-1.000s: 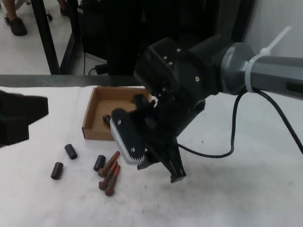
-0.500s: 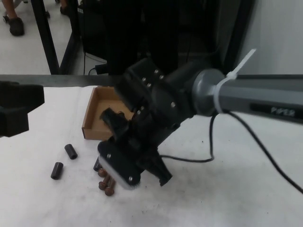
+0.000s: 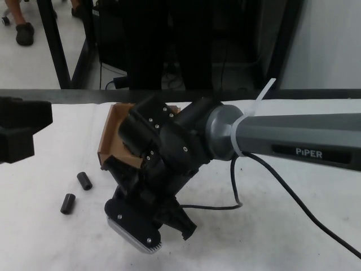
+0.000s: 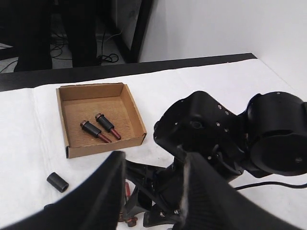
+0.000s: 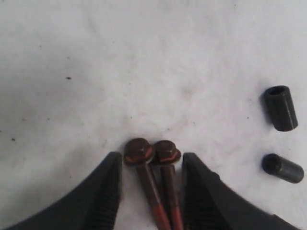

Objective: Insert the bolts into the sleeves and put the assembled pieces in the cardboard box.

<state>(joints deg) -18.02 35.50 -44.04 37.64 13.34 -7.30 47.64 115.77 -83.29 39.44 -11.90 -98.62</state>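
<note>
1. Right pincer (image 5: 151, 163): fingers apart, nothing clamped. It sits low over the counter (image 5: 144, 57), straddling the pair of loose bolts (image 5: 144, 153).
2. Key relation: both bolts sit inside the gap, side by side and touching. Their hex heads are about level with the fingertips and the shafts run back toward the palm. So the long axis lies along the fingers, not across them.
3. Judgement: closing here would likely pinch both shanks at once. Taking a single bolt would need a small sideways shift first.
4. One loose sleeve (image 5: 280, 108) and a second sleeve (image 5: 283, 167) lie on the counter, off to one side of the right pincer and outside its gap. They are apart from each other and well clear of the bolts.
5. Left pincer (image 4: 153, 160): fingers apart and empty. It hovers above the counter to the left of the right arm (image 4: 230, 139), well apart from the bolts.
6. Cardboard box (image 4: 100, 86): on the counter just beyond the right arm. It holds two assembled pieces (image 4: 96, 131) lying near each other on the box floor.
7. Judgement: the step in hand is the bolt pickup for the next assembly. The right arm is far nearer the bolts. In the high view the sleeves lie on the left arm's (image 3: 22, 132) side, so that arm looks better placed for a sleeve.
</note>
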